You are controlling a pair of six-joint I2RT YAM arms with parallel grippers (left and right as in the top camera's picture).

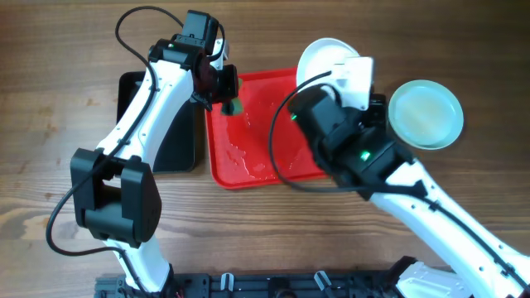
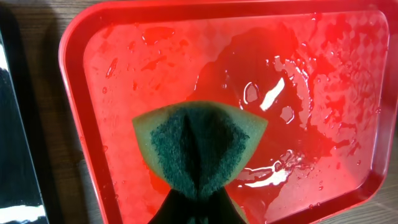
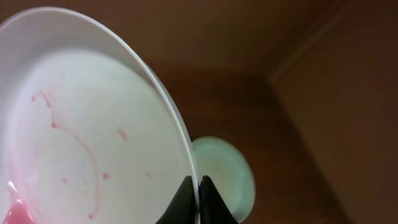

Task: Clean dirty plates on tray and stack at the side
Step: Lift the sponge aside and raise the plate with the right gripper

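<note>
The red tray lies mid-table, wet with pinkish water and with no plate lying on its visible surface. My left gripper hangs over its left part, shut on a folded green-and-yellow sponge. A white plate is held tilted on edge above the tray's far right corner. My right gripper is shut on its rim. Thin pink streaks and a pink puddle show on the plate's face. A pale mint-green plate lies flat on the table to the right, also seen below the held plate.
A black tray lies left of the red tray, partly under my left arm; its glossy edge shows in the left wrist view. Bare wooden table surrounds both trays. A black rail runs along the front edge.
</note>
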